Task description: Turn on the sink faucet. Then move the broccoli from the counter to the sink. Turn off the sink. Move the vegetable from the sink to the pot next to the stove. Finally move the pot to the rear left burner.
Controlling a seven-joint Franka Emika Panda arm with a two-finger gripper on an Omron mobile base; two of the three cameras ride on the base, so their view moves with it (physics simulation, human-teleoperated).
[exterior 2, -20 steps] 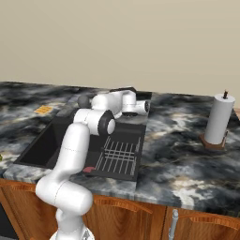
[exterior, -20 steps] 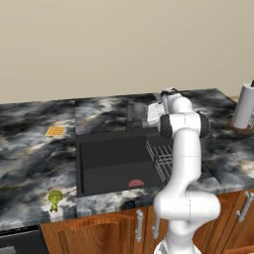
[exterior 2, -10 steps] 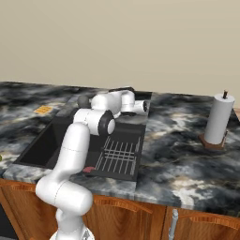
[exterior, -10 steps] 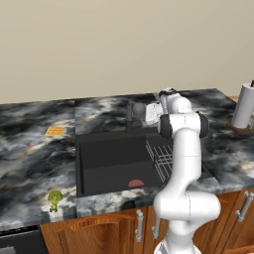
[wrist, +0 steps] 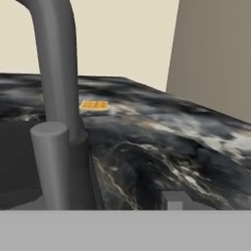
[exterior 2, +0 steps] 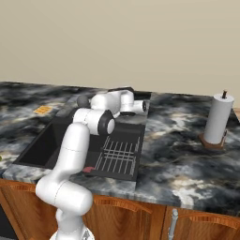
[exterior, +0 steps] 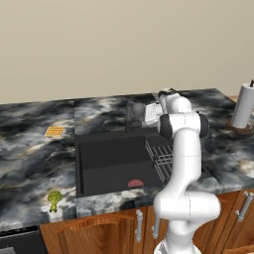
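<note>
Right at the gripper point(exterior: 143, 115), behind the back rim of the sink point(exterior: 106, 158), stands the faucet point(exterior: 133, 115), its grey post close against the hand's front end. Whether the fingers touch the faucet, or how wide they stand, I cannot tell: the white hand covers them in both base views. From the hand view the faucet point(wrist: 58, 105) looms just ahead on the left, a short stub in front and a taller curved pipe behind it.

Below and toward the robot from the gripper lies the black basin, with a wire rack point(exterior: 161, 158) on its right half and a red drain disc point(exterior: 135, 183) near its front wall. The counter point(exterior: 30, 154) spreads out on both sides.

Farther off to the gripper's left, an orange square point(exterior: 54, 131) lies flat on the counter. Farther still, at the front left edge of the counter and well apart from the gripper, the broccoli point(exterior: 54, 199) stands on the stone, outside the sink. Far to the right, a paper towel roll point(exterior 2: 217, 118) stands upright on its holder.
</note>
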